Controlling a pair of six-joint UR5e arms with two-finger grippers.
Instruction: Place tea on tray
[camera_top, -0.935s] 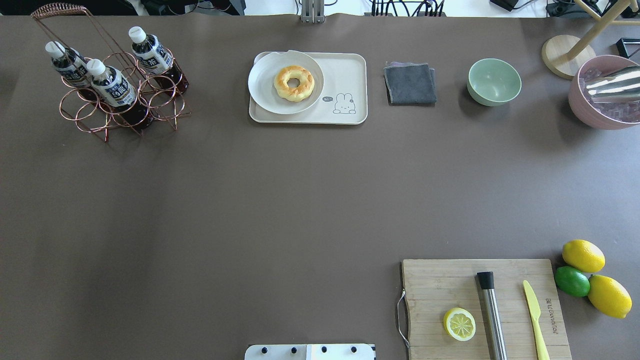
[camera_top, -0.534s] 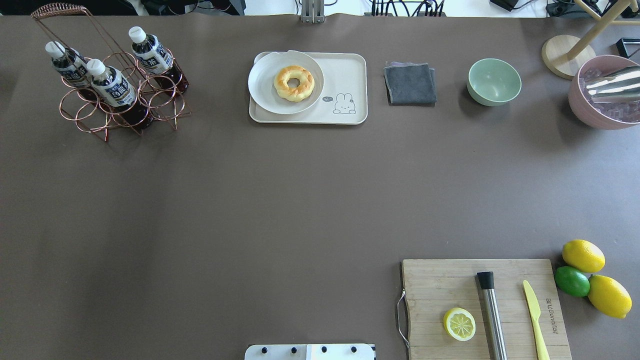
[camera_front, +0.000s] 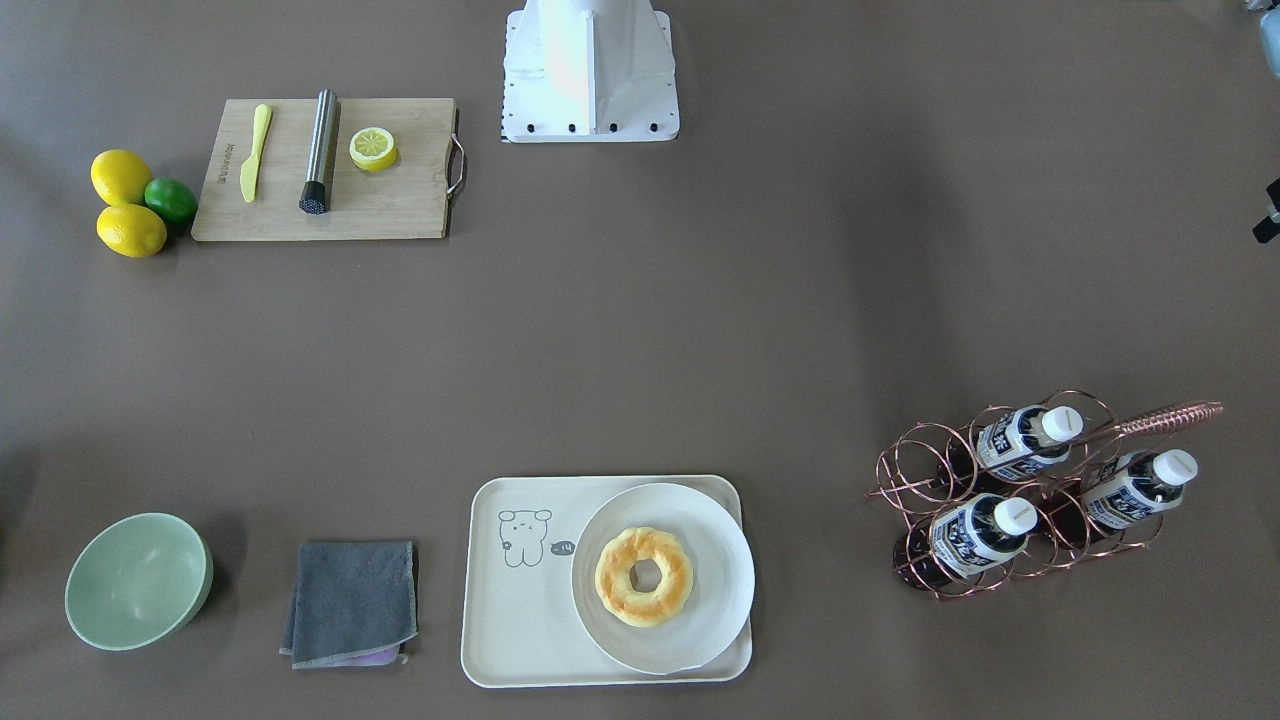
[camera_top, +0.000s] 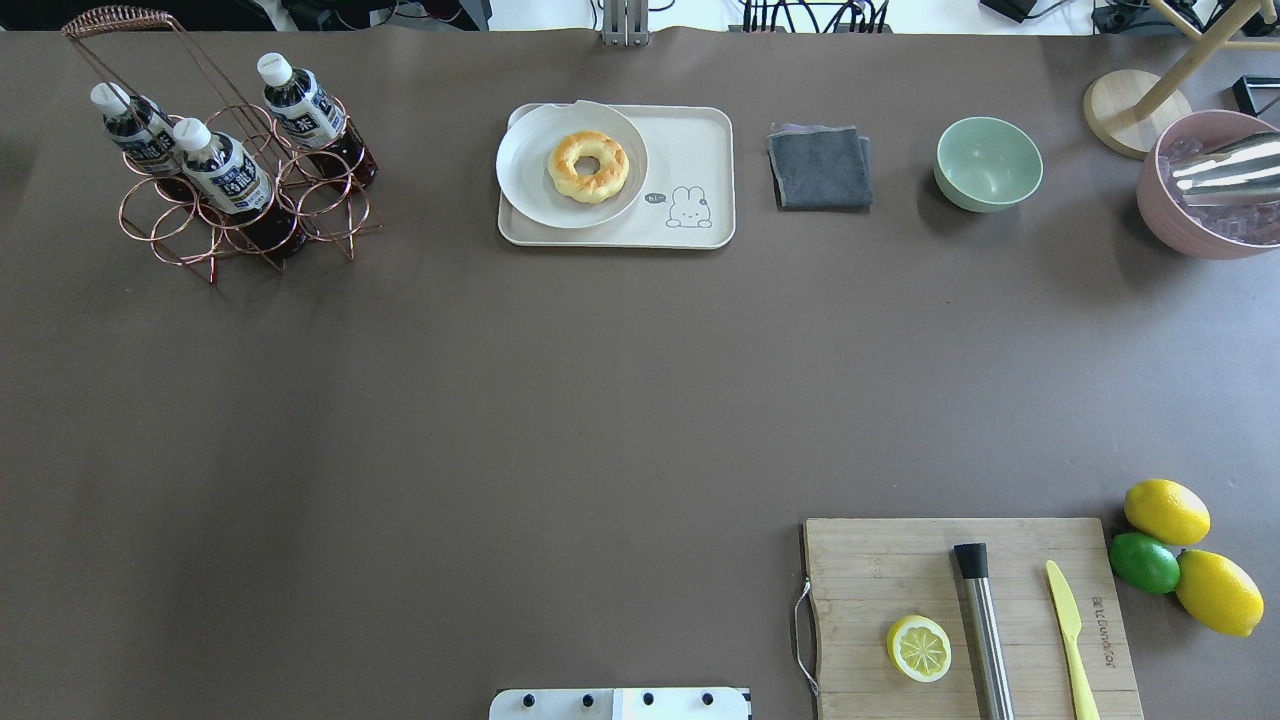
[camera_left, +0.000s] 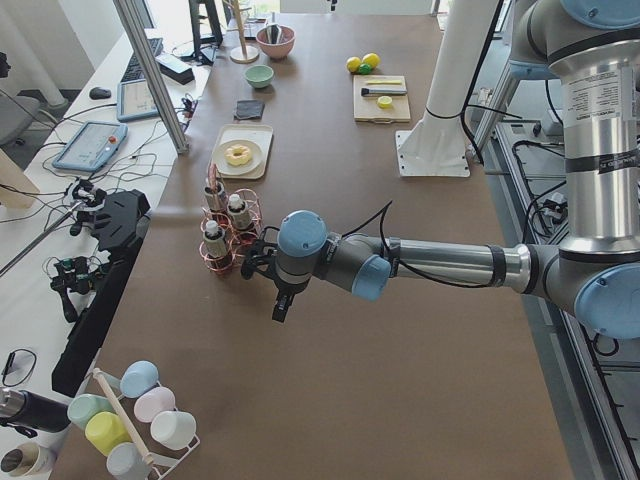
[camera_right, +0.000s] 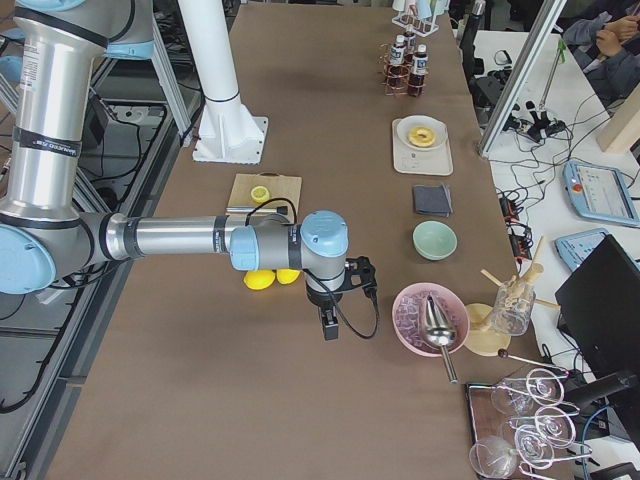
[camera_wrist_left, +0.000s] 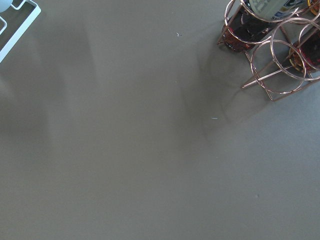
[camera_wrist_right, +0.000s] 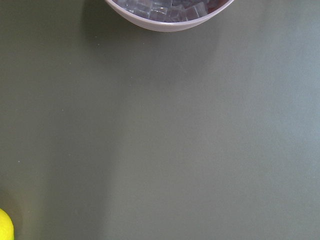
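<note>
Three tea bottles (camera_top: 225, 172) are seated in the rings of a copper wire rack (camera_top: 115, 16) at the far left of the table (camera_top: 600, 400). The tray (camera_top: 700, 140) is located at the far centre of the table, well apart from the rack. Its left part is occupied by a white plate (camera_top: 530, 170), on which a doughnut (camera_top: 588, 167) is laid. The left gripper (camera_left: 283, 303) is suspended over bare table near the rack. The right gripper (camera_right: 329, 326) is suspended over bare table near a pink bowl (camera_top: 1165, 225) of ice. Both grippers are shown in the side views only, and the jaws of both are open.
</note>
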